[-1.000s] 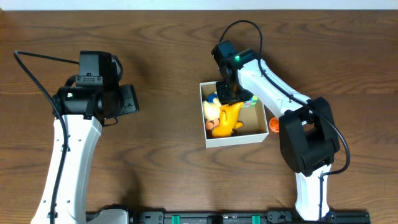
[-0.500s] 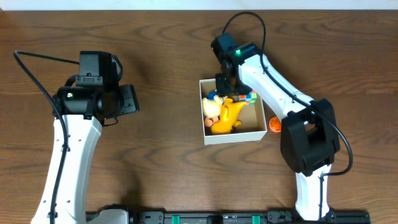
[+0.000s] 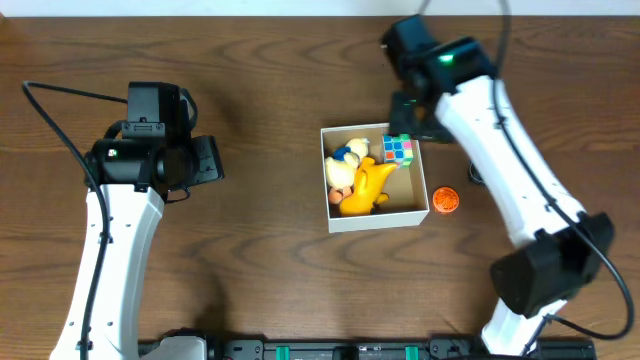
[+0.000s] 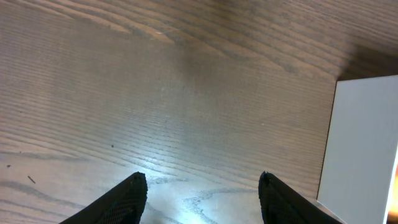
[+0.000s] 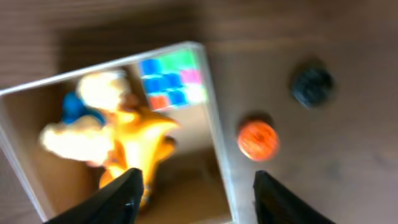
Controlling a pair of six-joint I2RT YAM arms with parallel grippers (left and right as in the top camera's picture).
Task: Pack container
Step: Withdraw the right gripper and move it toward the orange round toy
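Orange disc [image 3: 444,199] and dark disc [image 5: 313,86] lie just beside the container [image 3: 380,222]; right end effector [image 5: 197,179] hangs above its right wall, spread, empty.

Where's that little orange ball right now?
In the overhead view, the orange ball lies on the table just right of the container, by its near corner.

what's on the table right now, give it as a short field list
container: open white-walled box
inside: multicoloured cube in far right corner; yellow and orange toy
outside: orange disc and dark round thing on the table, right of it
left gripper: open, empty
right gripper: open, empty, above the container's right side
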